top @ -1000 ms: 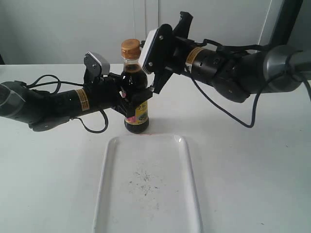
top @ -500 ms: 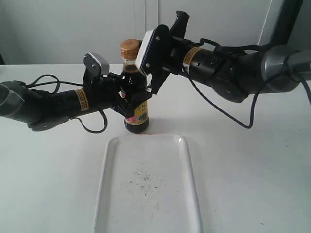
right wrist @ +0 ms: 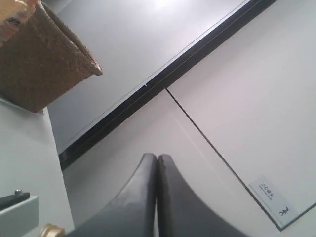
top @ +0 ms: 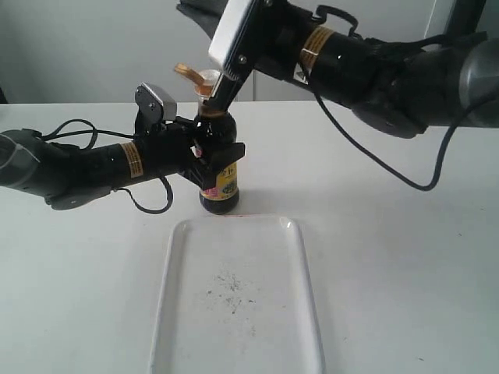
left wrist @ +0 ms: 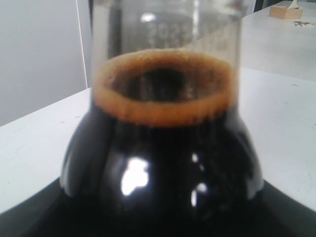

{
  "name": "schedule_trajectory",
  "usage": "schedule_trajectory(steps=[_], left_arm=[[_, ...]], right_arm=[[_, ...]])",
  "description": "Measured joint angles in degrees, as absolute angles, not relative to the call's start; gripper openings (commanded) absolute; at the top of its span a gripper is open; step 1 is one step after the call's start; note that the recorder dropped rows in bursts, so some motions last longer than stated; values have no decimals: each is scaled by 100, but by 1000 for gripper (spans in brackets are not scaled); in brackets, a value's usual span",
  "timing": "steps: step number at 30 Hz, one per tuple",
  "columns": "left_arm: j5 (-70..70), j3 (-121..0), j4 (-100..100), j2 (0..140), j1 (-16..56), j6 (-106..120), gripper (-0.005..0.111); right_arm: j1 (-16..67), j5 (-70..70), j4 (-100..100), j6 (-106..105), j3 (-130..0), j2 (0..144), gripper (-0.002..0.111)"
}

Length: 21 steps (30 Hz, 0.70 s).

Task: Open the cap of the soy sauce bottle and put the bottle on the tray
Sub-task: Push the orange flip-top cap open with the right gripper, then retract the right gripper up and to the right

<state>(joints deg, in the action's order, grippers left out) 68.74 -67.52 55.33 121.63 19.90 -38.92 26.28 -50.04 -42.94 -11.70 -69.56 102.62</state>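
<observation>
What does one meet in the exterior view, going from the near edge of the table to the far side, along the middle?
Tray → soy sauce bottle, standing just beyond the tray's far rim and held by the left gripper → the wall behind the table.

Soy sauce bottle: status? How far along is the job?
Done: the cap flap is flipped up, with the right gripper, fingers shut, well above the bottle's top. In hand: the left gripper clamps the soy sauce bottle, which stands upright on the table just beyond the tray. Left: setting the bottle on the tray, which holds only dark specks.
</observation>
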Motion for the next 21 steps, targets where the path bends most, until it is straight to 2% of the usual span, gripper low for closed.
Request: schedule_trajectory(steps=[7,14,21], left_arm=[[6874,-6752,5533,12163,1990,-3892,0],[6874,-6752,5533,12163,1990,-3892,0],[6851,-6752,5533,12163,1990,-3892,0]], right_arm=[[2628,-5004,-4376,111,-6956,10234,0],[2324,-4965,-4376,2251,-6967,10234,0],[1884,-4137,-5056,3698,-7002,10141,0]])
